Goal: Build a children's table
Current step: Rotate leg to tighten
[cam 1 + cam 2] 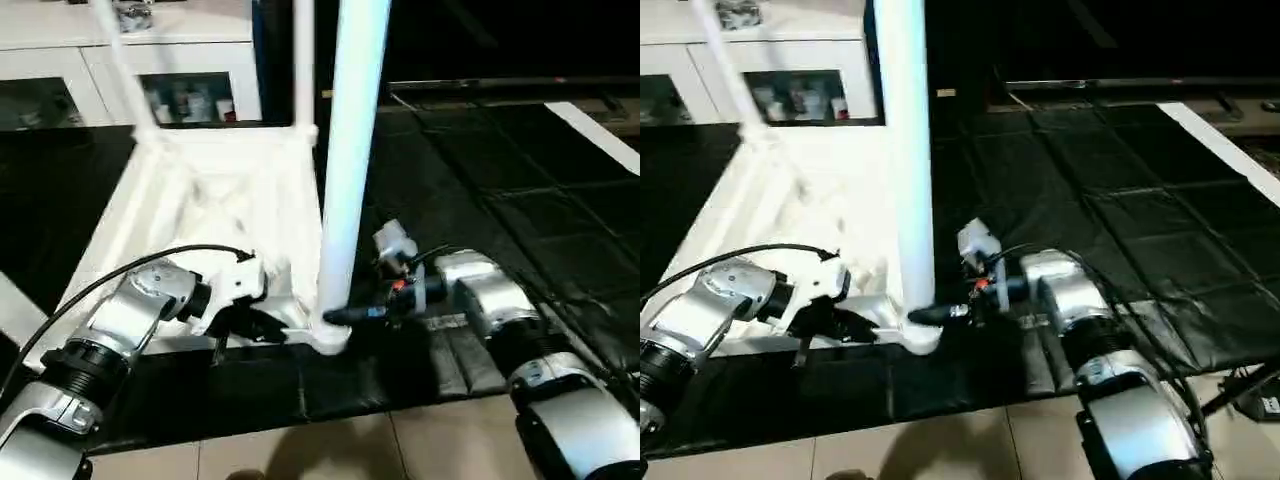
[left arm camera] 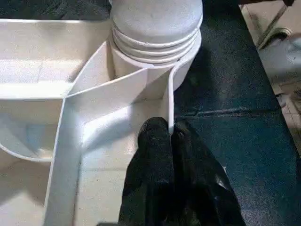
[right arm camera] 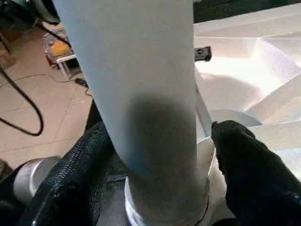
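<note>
The white table top point(image 1: 220, 210) lies upside down on a black mat, ribs up. One white leg point(image 1: 350, 150) stands upright in the near corner socket point(image 2: 155, 28). Two more legs point(image 1: 303, 60) rise at the far corners. My left gripper point(image 1: 265, 330) is beside that socket, shut on a thin upright rib point(image 2: 169, 108) of the top's near edge. My right gripper point(image 1: 345, 315) reaches in from the right at the leg's foot. Its black fingers point(image 3: 80, 179) sit on both sides of the leg point(image 3: 141, 94) and hold it.
A white glass-door cabinet point(image 1: 150, 80) stands behind the table top. The black quilted mat point(image 1: 500, 200) runs far to the right, with a white strip point(image 1: 600, 130) at its edge. Tiled floor point(image 1: 350, 450) lies in front, and cables point(image 3: 23, 113) trail on it.
</note>
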Tool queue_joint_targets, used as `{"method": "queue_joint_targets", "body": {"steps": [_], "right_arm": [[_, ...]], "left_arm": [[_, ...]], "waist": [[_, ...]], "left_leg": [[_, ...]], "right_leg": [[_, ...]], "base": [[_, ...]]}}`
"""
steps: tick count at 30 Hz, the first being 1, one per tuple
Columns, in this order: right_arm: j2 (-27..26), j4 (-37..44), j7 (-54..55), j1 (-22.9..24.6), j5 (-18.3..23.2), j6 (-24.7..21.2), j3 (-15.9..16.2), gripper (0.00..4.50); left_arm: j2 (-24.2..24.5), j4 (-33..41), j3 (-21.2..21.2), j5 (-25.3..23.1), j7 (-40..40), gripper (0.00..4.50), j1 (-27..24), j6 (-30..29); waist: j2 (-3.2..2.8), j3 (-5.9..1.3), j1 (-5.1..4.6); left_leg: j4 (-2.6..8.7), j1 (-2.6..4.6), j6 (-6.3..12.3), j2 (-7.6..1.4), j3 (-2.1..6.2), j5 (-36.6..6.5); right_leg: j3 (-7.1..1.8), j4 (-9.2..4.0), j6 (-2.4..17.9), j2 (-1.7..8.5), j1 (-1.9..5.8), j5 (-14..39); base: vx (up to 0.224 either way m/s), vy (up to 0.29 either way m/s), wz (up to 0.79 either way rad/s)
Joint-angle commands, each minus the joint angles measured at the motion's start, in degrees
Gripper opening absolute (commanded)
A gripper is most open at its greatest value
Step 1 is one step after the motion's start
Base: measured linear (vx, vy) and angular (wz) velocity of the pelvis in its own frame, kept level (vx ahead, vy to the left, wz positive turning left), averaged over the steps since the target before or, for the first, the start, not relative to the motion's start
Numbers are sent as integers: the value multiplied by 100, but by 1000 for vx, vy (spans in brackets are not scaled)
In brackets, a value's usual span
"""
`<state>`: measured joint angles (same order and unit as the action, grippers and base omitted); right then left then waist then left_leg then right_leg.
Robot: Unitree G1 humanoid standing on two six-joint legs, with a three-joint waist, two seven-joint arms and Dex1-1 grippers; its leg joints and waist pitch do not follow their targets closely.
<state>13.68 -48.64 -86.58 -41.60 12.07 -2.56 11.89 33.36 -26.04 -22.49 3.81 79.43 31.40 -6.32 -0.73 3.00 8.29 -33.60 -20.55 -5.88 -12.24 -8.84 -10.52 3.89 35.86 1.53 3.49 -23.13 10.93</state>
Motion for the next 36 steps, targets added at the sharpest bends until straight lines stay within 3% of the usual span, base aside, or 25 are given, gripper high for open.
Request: {"method": "queue_joint_targets", "body": {"steps": [1,8,9,17,22,25,27,29,30,33,36], "right_arm": [[2,-7,-158,-133,-12,-65,85,310],[-124,-70,-276,-138,-23,-101,136,257],[-130,-63,-289,-130,-24,-114,136,231],[-140,97,-403,-5,-2,-271,123,209],[-179,292,-82,222,122,-326,-61,209],[-301,330,670,384,76,-257,-266,209],[-384,325,1122,454,25,-255,-351,207],[-616,281,2201,575,-111,-284,-524,206],[-618,281,2210,576,-112,-284,-525,206],[-1120,109,3849,575,-179,-470,-850,204],[-1444,-94,4775,432,-180,-608,-1054,204]], "left_arm": [[-8,142,-299,-103,332,0,13,46],[-13,95,-319,-145,390,0,23,112],[-17,87,-314,-154,394,0,25,114],[-38,44,-259,-193,320,0,-1,48],[-267,-57,-53,-130,-169,0,12,-384],[-550,-162,194,-50,-700,0,104,-652],[-696,-216,316,-33,-987,0,164,-773],[-1000,-299,530,-31,-1618,0,294,-1050],[-1003,-299,532,-31,-1623,0,295,-1052],[-1512,-360,778,-38,-2521,0,497,-1505],[-1835,-425,921,-95,-3098,0,648,-1678]], "waist": [[-24,-388,-53],[-27,-391,-53],[-28,-390,-49],[-41,-395,-44],[-74,-388,-25],[-69,-357,-32],[-39,-331,-70],[-44,-320,-95],[-34,-318,-116],[-36,-250,-259],[-26,-255,-341]], "left_leg": [[387,34,182,-122,-53,-1052],[387,40,165,-124,-55,-1047],[386,38,163,-125,-55,-1034],[385,41,149,-125,-53,-1043],[383,58,119,-124,-56,-1112],[400,85,43,-116,-62,-1416],[434,58,-7,-94,-42,-1523],[437,87,-66,-86,-30,-1549],[446,86,-99,-84,-29,-1524],[470,43,-116,-29,8,-1635],[466,24,-57,-10,17,-1593]], "right_leg": [[-269,-402,1284,424,294,1003],[-266,-403,1308,424,285,1012],[-269,-398,1309,423,287,981],[-270,-393,1304,422,293,927],[-267,-403,1344,418,282,871],[-279,-461,1271,425,271,1381],[-275,-521,1025,442,305,1992],[-277,-563,895,449,273,2295],[-280,-568,857,448,274,2349],[-239,-644,589,441,260,2955],[-241,-672,529,431,258,2979]], "base": [[0,0,0],[0,0,0],[0,0,0],[0,0,0],[0,0,0],[0,0,0],[0,0,0],[0,0,0],[0,0,0],[0,0,0],[0,0,0]]}}
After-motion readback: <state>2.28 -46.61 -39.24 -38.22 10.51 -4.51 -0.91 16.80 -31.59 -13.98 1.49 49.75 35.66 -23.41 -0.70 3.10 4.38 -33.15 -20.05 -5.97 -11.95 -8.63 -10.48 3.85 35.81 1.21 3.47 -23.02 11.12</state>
